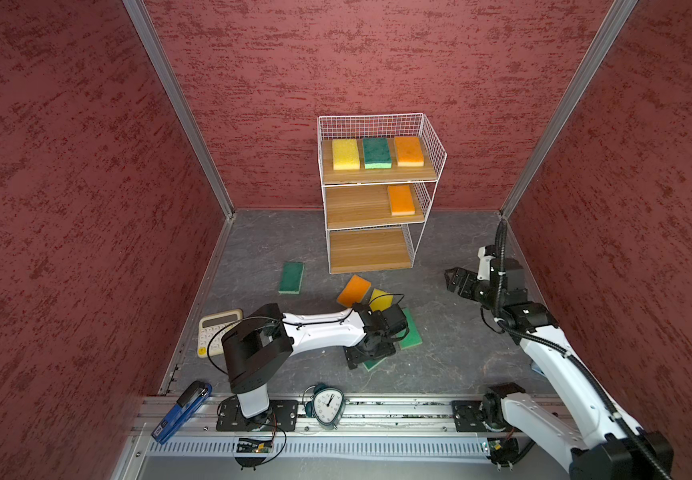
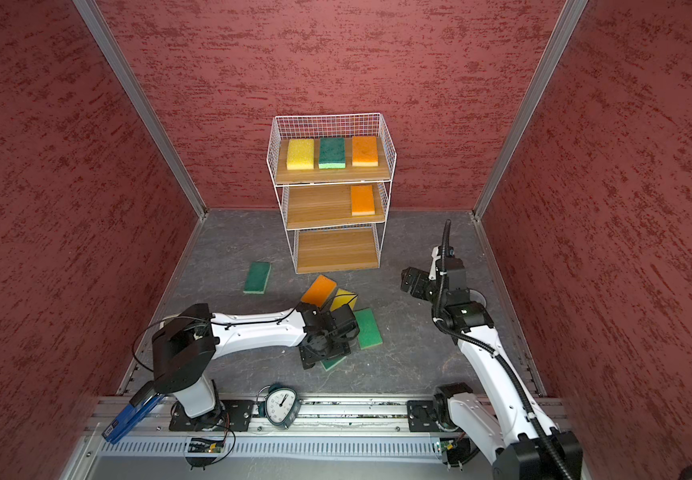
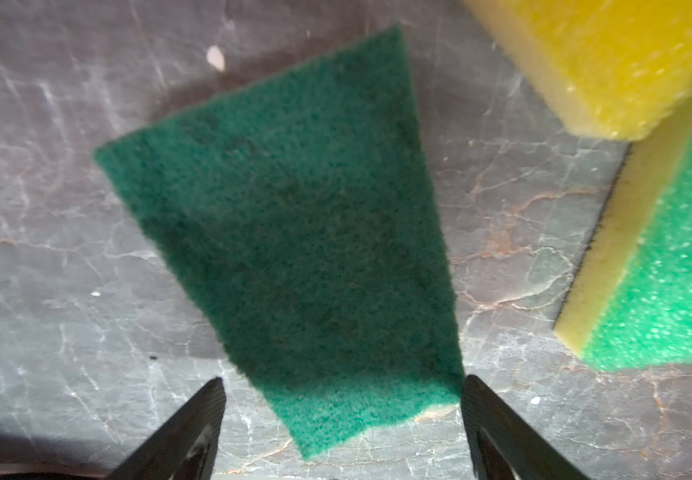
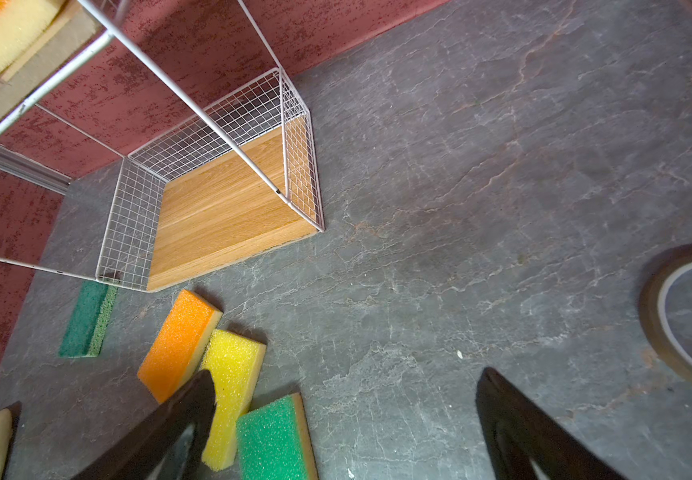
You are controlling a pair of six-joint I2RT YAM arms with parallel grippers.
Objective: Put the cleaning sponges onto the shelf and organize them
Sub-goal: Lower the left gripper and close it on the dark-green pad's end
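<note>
The shelf (image 1: 377, 208) (image 2: 331, 208) (image 4: 227, 208) stands at the back. Its top board carries a yellow sponge (image 1: 345, 154), a green one (image 1: 376, 153) and an orange one (image 1: 409, 151); the middle board holds another orange sponge (image 1: 401, 200). On the floor lie a green sponge (image 1: 291, 277), an orange (image 1: 353, 291), a yellow (image 1: 380, 300), a light green face-up one (image 1: 412, 332) and a dark green sponge (image 3: 294, 232) (image 1: 372, 365). My left gripper (image 3: 342, 386) (image 1: 367, 353) points down, open, straddling the dark green sponge's end. My right gripper (image 4: 346, 374) (image 1: 452, 280) hovers open and holds nothing, to the right of the shelf.
A cream calculator (image 1: 217, 332) lies at the left wall. A clock (image 1: 327, 405) and a blue stapler (image 1: 182, 411) sit on the front rail. A tape roll (image 4: 689, 320) lies on the floor near the right gripper. Red walls close three sides.
</note>
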